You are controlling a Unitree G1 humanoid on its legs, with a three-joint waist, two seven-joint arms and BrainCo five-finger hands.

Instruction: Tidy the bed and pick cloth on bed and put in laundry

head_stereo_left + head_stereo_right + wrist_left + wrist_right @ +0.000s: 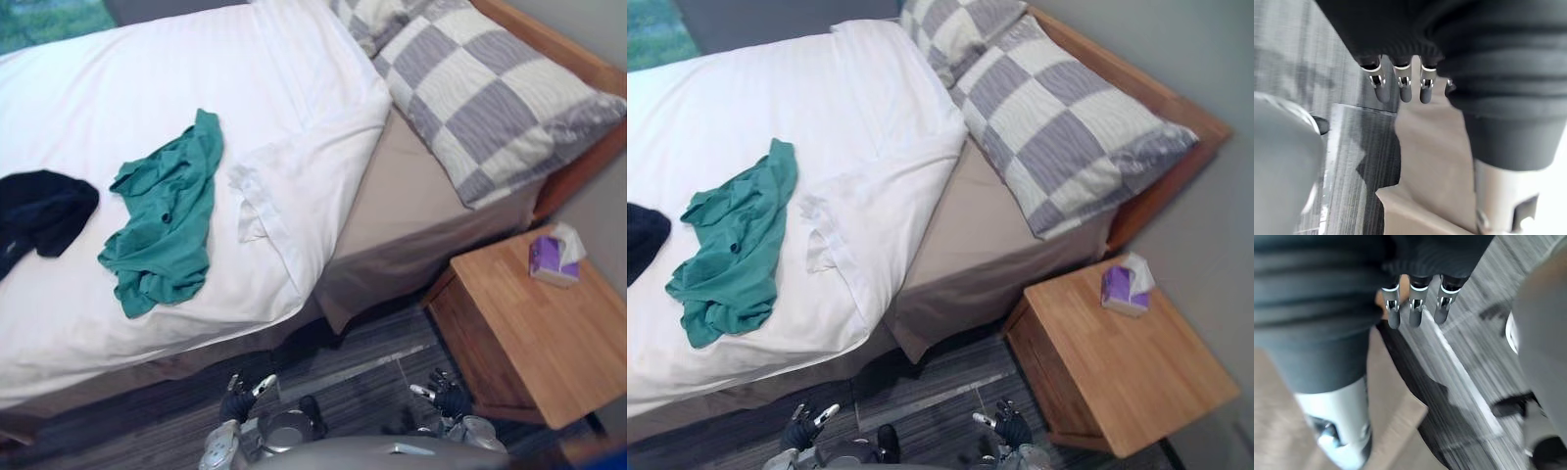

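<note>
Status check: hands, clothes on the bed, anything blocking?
Left hand and right hand open, empty, low over the floor. Green cloth and black cloth lie on the white duvet, untouched. Nothing seen blocking them.

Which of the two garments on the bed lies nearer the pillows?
The green garment; the black one lies farther from the checked pillows.
</note>
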